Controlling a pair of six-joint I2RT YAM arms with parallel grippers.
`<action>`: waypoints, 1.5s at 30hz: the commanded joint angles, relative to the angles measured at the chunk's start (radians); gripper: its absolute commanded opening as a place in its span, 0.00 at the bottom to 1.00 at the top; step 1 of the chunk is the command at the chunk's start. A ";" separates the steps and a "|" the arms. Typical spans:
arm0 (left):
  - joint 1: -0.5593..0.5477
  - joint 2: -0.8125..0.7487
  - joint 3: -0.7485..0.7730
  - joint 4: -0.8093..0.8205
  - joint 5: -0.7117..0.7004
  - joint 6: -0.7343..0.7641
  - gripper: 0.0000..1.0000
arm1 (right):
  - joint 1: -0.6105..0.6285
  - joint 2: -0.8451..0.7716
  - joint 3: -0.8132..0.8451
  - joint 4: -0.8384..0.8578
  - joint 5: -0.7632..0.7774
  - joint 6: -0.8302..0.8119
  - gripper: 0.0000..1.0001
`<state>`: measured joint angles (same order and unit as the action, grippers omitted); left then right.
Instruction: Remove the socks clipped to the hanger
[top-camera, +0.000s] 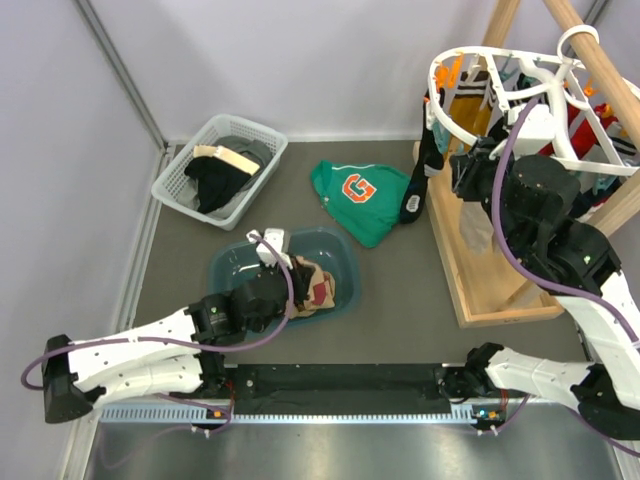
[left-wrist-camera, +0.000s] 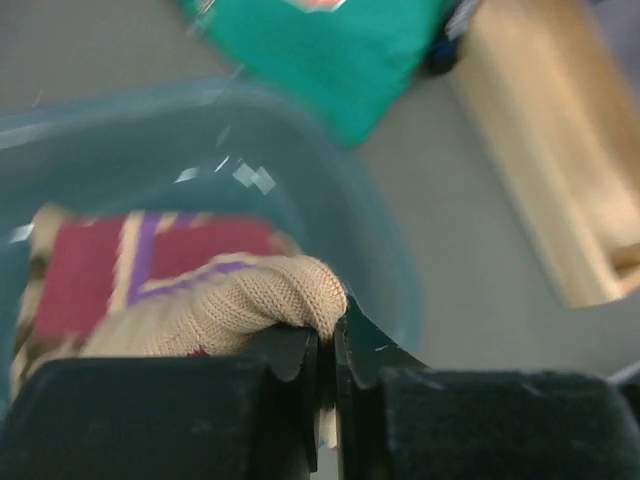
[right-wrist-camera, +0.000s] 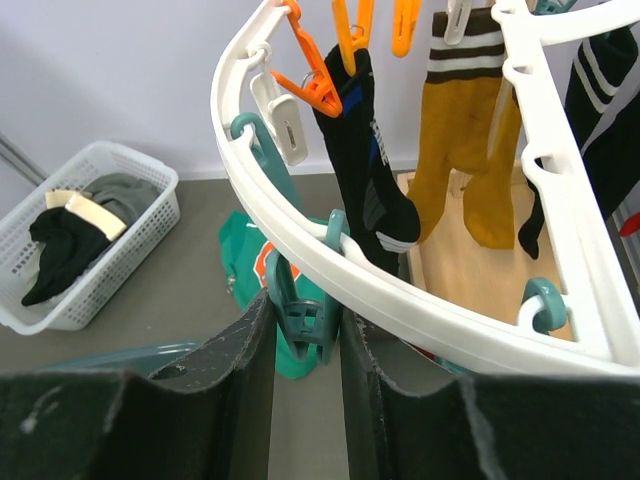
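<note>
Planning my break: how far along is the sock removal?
Done: one argyle sock is off, held by the left tool in the teal basin. In hand: the right tool pinches a teal clip. Left: a black sock, mustard socks and others hang on the hanger.

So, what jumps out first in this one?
The big white hanger at the right, hung with a black sock and mustard socks, where the right gripper pinches a teal clip on its rim. By the left arm, the left gripper is shut on a tan argyle sock over a teal basin, with a green sweatshirt on the floor beyond.
</note>
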<state>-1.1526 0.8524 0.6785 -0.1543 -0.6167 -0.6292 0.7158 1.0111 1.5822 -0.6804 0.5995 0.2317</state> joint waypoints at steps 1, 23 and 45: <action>0.005 -0.036 -0.094 -0.154 -0.123 -0.223 0.12 | -0.012 -0.016 0.002 0.041 -0.012 0.015 0.20; 0.004 0.226 0.297 0.082 0.052 0.359 0.84 | -0.013 0.015 0.048 0.033 -0.113 0.133 0.19; -0.013 0.869 0.685 0.641 0.584 0.503 0.87 | -0.012 -0.016 0.056 0.059 -0.161 0.304 0.19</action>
<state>-1.1545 1.6680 1.2858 0.3737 -0.1078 -0.1303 0.7082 1.0176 1.6058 -0.6655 0.4870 0.4957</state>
